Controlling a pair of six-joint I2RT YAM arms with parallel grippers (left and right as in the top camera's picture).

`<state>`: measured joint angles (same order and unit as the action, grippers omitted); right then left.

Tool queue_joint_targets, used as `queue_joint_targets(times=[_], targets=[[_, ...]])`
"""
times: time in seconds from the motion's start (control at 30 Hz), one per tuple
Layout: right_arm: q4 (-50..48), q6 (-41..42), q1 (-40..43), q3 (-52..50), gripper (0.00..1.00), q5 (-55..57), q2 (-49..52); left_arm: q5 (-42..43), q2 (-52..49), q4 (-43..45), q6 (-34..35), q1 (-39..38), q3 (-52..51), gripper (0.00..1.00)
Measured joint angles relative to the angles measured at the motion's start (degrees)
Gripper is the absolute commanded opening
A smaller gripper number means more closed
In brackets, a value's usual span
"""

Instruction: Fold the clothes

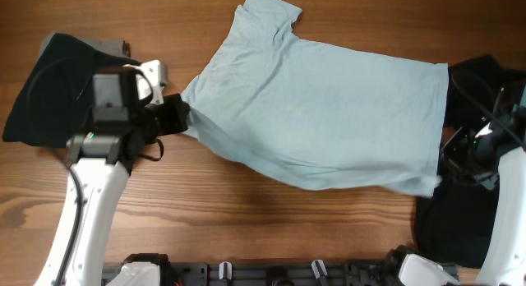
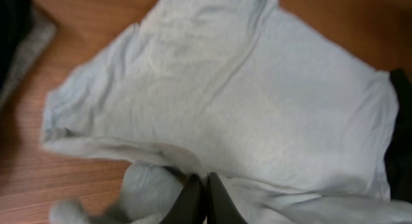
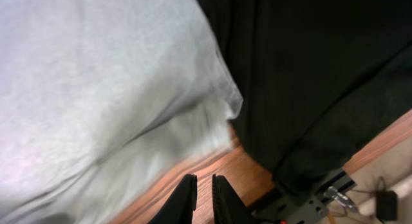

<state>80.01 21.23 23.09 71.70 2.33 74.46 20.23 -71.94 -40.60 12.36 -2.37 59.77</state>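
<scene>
Cloth covers most of the middle of the wooden counter [image 1: 271,237]: the pale aqua T-shirt [image 1: 329,113] lies spread out and mostly flat. One short sleeve reaches the far edge. The straight hem faces the right edge and the narrower end points toward the left edge.

My left hand [image 2: 206,201] sits at that narrower end, on the left side of the counter. Its fingers are pressed together on a bunched fold of the T-shirt. From my left wrist camera the fabric gathers in soft wrinkles around the fingertips, and the rest of the shirt fans out flat beyond them.

My right hand [image 3: 204,195] is near the right edge, just beside the hem corner of the T-shirt that lies closer to the near edge. Its fingers stand almost together, with only a narrow slit between them. Bare wood shows through the slit and nothing is held there. They hang over the counter, short of the cloth.

A black garment [image 1: 49,97] lies crumpled by the far left corner, with a strip of grey lining [image 1: 107,48] showing along its far side. My left arm partly covers it.

Another black garment [image 3: 309,76] lies along the right edge, touching the T-shirt's hem. It runs from the far side of the counter toward the near right corner.
</scene>
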Motion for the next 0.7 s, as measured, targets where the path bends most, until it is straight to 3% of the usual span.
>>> queue_joint_targets(times=[0.23, 0.27, 0.33, 0.37, 0.53, 0.7], targets=[[-7.9, 0.8, 0.0, 0.0, 0.12, 1.6, 7.7, -0.9, -7.5, 8.9, 0.0, -2.1, 0.0, 0.04], [-8.6, 1.0, 0.0, 0.0, 0.19, 1.6, 8.4, -0.9, -7.9, 10.0, 0.0, -2.1, 0.0, 0.04], [-8.4, 0.6, 0.0, 0.0, 0.45, 0.5, 9.6, -0.9, -8.2, 10.9, 0.0, -2.1, 0.0, 0.04], [-7.0, 0.2, 0.0, 0.0, 0.53, -0.5, 10.2, -0.9, -8.2, 11.0, 0.0, -2.1, 0.0, 0.04], [-5.7, -2.3, 0.0, -5.6, 0.5, -3.4, 11.4, -1.1, -8.3, 9.1, 0.0, -2.1, 0.0, 0.04], [-12.5, -2.1, 0.0, -17.1, 0.54, -9.1, 12.1, -1.3, -8.3, 7.3, 0.0, -2.1, 0.0, 0.04]])
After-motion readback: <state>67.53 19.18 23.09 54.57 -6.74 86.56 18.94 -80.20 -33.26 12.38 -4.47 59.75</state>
